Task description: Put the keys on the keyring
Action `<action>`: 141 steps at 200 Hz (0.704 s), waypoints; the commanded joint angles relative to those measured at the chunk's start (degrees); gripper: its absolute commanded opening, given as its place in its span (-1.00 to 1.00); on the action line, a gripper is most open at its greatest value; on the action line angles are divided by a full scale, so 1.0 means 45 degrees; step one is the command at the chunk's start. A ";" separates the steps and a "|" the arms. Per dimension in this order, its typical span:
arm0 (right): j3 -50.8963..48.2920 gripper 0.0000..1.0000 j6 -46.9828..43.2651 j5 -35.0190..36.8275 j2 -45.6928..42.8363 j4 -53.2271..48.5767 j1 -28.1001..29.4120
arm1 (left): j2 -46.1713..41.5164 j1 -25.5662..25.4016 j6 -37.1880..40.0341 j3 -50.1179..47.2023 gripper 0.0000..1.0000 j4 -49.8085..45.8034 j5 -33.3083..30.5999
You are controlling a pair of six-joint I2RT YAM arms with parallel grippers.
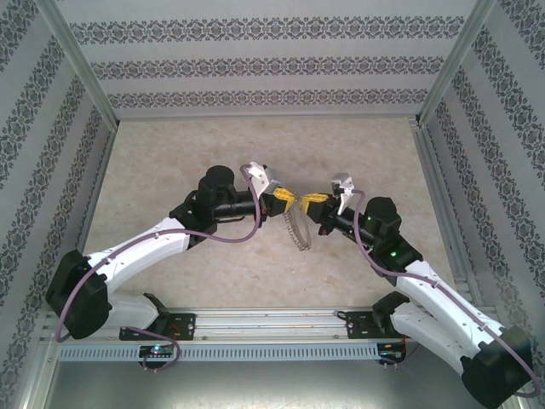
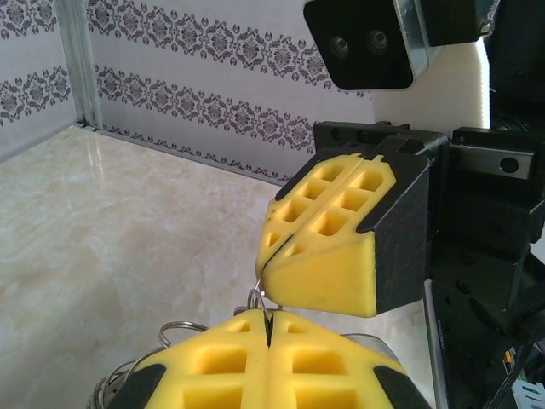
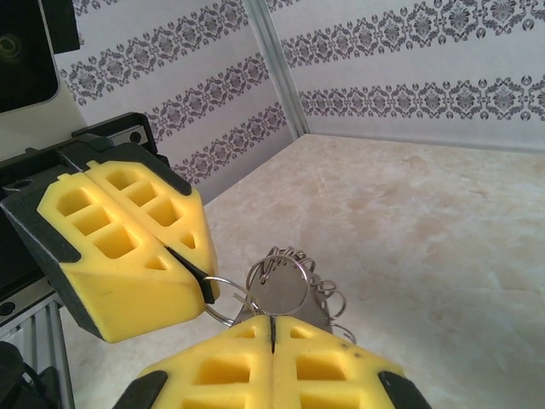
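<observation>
Above the middle of the table [image 1: 170,153], well clear of its edges, the left gripper [image 1: 279,200] and the right gripper [image 1: 313,203] meet tip to tip, both lifted off the surface. Left gripper: yellow pads pressed together, with a thin wire loop of the keyring [image 1: 298,230] pinched at the very tip, as the right wrist view shows. Right gripper: pads likewise pressed together, with the ring cluster rising straight out of its seam, so it is judged to be pinching the keyring as well. The rest of the keyring hangs as a grey chain-like loop below the two tips, free of the table. Several small split rings [image 3: 334,302] dangle beside the larger ring at the right gripper's seam. The key cannot be told apart from the rings (it may be hidden among them or between the pads), so its position is recorded as undetermined. Risks, as judged: both holds are at the extreme tips on thin wire, so a slight pull apart or a twist of either wrist could slip the loop out and drop the whole bundle onto the table. The foam pads touch or nearly touch, leaving little room to work a key onto the coil. Pressing closer could bend the ring or push it sideways out of the grip. A swinging chain could also snag a finger.
</observation>
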 commanded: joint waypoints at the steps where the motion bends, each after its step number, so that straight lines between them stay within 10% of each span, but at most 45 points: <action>1: 0.0003 -0.56 0.0171 -0.0255 0.0001 0.0301 -0.0266 | -0.0302 -0.0158 -0.0034 0.0089 -1.00 0.1081 0.0322; 32: -0.0095 -0.14 0.0399 -0.0591 -0.0339 0.0278 -0.0703 | -0.0308 -0.0145 0.0005 0.0089 -1.00 0.1122 0.0300; 141: 0.0188 0.03 0.1199 -0.3831 -0.0203 0.1120 -0.2054 | -0.0143 0.0164 -0.0908 -0.0483 -1.00 0.2684 0.0648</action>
